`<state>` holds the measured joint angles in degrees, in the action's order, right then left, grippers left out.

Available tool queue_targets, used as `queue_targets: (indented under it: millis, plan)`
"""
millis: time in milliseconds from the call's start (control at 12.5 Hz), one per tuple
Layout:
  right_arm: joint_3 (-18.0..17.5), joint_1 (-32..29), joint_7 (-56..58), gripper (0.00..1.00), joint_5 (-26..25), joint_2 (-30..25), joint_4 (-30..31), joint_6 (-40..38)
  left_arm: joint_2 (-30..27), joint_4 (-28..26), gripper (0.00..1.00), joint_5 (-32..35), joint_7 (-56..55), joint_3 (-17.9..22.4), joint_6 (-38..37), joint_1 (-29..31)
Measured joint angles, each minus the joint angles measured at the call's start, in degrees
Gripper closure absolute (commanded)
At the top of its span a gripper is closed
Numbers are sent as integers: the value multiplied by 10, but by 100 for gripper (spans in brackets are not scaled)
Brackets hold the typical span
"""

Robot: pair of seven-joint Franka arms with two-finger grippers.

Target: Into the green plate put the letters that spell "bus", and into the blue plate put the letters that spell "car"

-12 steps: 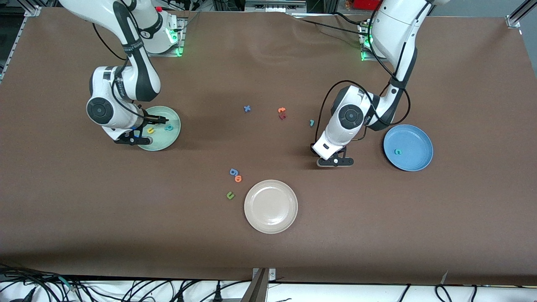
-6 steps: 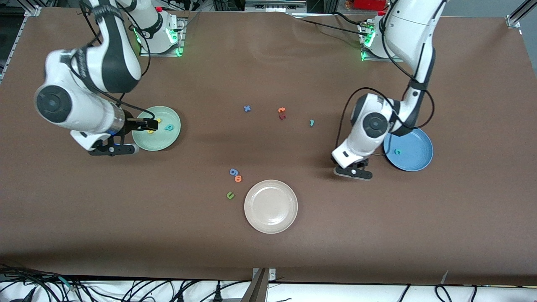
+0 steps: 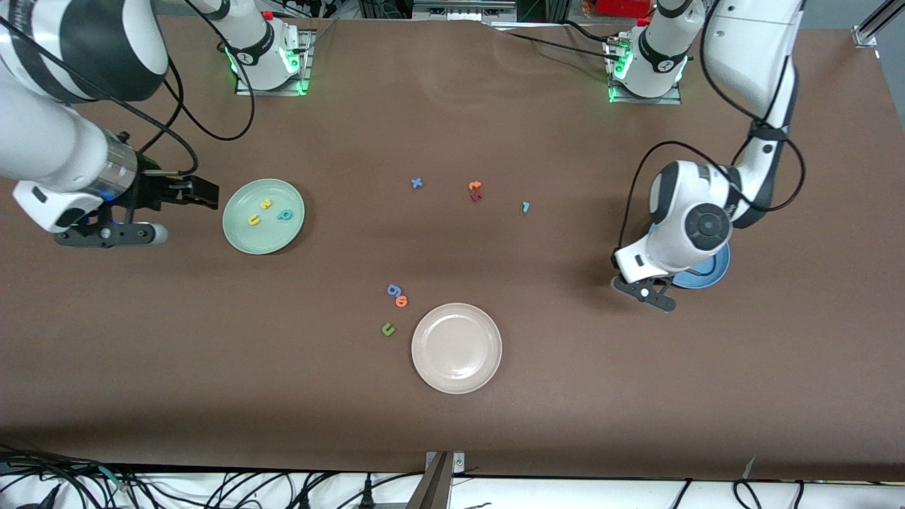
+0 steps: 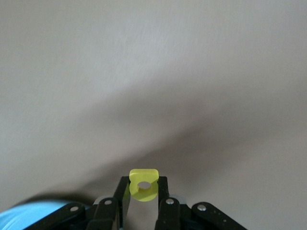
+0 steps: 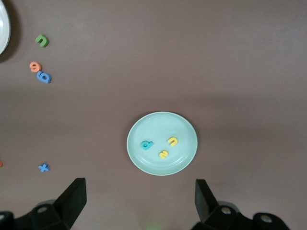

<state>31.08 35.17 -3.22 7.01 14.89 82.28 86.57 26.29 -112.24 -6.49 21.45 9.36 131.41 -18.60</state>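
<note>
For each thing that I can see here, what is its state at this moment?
green plate: holds teal b, yellow u, yellow s.
blue plate: mostly hidden under the left arm.
yellow a: held in left gripper, which is shut on it.
right gripper: open, empty, above the green plate.
teal r: lying on the table.
beige-white plate: empty.

teal b [image 3: 285, 215], yellow u [image 3: 254, 220] and s [image 3: 266, 204] lie in green plate [image 3: 240, 233]; yellow a [image 4: 143, 184] gripped beside blue plate [image 3: 710, 276]; teal r [image 3: 525, 207] on table
</note>
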Motion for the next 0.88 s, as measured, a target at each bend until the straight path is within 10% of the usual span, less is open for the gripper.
queue_targets:
  millis: [160,481,641,881]
  plan:
    - [-49,-57,9,0,-32,-2,-5,-1,-23,-20,81,0,59,0,-21,26]
    - [-257,-267,5,0,-74,-66,56,43,-32,-69,75,0,132,1,-24,71]
    - [-298,-336,8,0,-75,-127,120,74,-32,-86,6,0,144,3,-24,83]
    - [-313,-358,9,0,-82,-179,141,52,-33,-93,2,0,148,1,-22,84]
